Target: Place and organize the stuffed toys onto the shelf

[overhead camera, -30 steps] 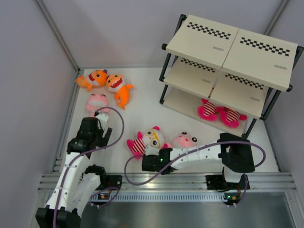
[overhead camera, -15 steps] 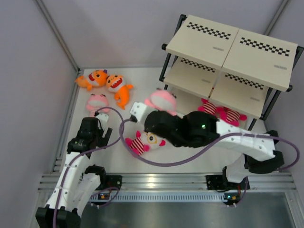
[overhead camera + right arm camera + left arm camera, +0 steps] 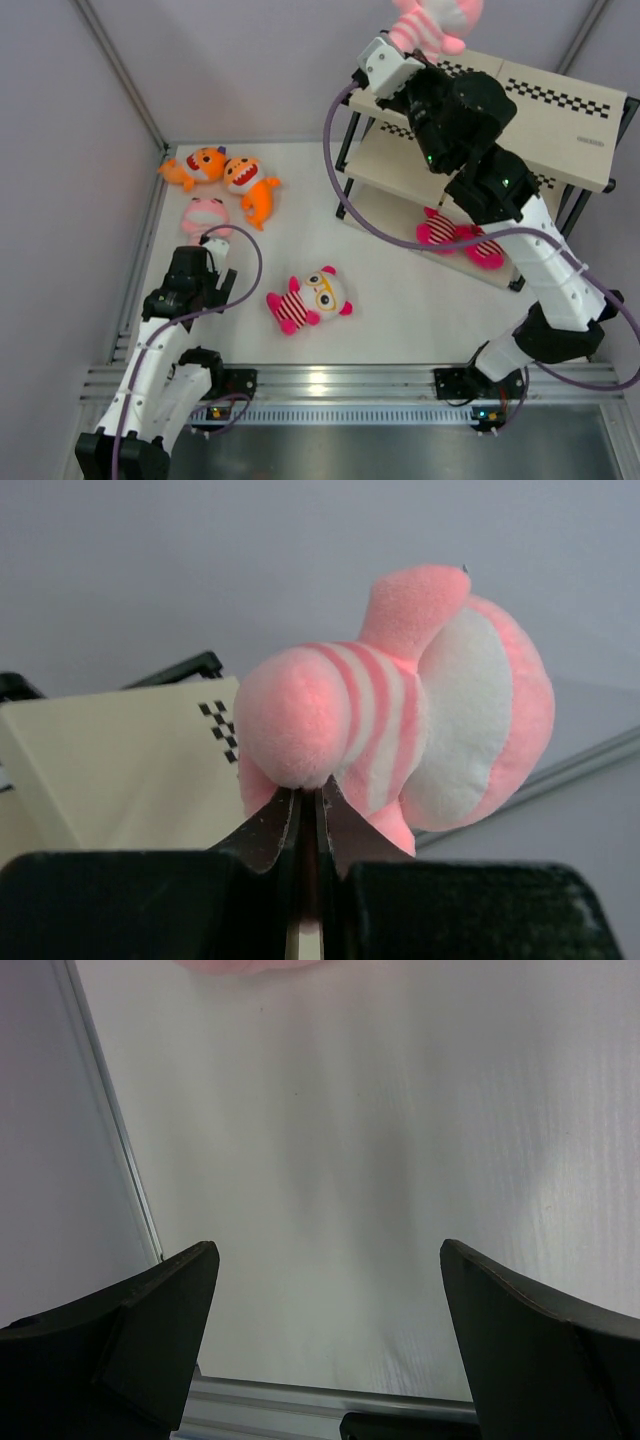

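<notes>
My right gripper (image 3: 408, 48) is shut on a pale pink striped toy (image 3: 432, 20) and holds it high over the left end of the shelf's top board (image 3: 480, 95). In the right wrist view the fingers (image 3: 310, 798) pinch the toy (image 3: 400, 710) at its underside, with the top board (image 3: 120, 750) below. Two magenta striped toys (image 3: 437, 230) (image 3: 487, 247) lie on the bottom tier. My left gripper (image 3: 203, 262) is open and empty (image 3: 330, 1260) just near of the other pale pink toy (image 3: 205, 214). Two orange sharks (image 3: 200, 165) (image 3: 252, 186) lie at the back left.
A magenta-and-white striped toy with glasses (image 3: 310, 298) lies on the white table in front of the arms. The enclosure wall and a metal rail (image 3: 110, 1130) run along the left. The right arm's cable (image 3: 350, 190) hangs beside the shelf's left posts.
My right arm has lifted the pale pink striped toy from the table near the glasses toy, swung it up and back, and now holds it above the shelf top. The left arm has not moved.
</notes>
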Motion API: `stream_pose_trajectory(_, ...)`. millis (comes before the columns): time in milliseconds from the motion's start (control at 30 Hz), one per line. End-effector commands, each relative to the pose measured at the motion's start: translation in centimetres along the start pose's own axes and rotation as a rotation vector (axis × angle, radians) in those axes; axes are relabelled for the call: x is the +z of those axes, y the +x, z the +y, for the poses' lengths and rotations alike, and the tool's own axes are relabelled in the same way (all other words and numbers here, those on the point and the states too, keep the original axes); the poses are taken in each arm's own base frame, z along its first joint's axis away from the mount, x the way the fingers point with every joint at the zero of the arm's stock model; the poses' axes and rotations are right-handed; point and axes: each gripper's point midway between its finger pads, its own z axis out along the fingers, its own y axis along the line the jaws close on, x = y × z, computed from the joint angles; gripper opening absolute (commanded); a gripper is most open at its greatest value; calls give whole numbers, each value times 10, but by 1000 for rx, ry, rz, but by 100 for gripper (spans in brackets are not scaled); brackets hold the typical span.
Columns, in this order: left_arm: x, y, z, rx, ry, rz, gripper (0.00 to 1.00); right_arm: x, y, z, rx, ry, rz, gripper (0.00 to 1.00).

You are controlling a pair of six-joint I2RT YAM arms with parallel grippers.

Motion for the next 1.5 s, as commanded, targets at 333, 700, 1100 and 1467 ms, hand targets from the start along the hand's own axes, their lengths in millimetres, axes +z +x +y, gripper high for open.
stream_pose_trajectory(333,2,-6,2,-3,-8,-31,99,39,80,2,-93,-52,105,25)
stream_pose_trajectory(700,3,-5,1,-1,-2,-25,99,23,67,-7,-37,-49,59,73)
stream_pose_trajectory(1100,4,-40,52,-9,-184,88,99,-61,-87,135,397,-351,-132,100)
stream_pose_trajectory(1467,26,-20,129,-202,-147,236,99,-135,-42,381,828,-805,132,100)
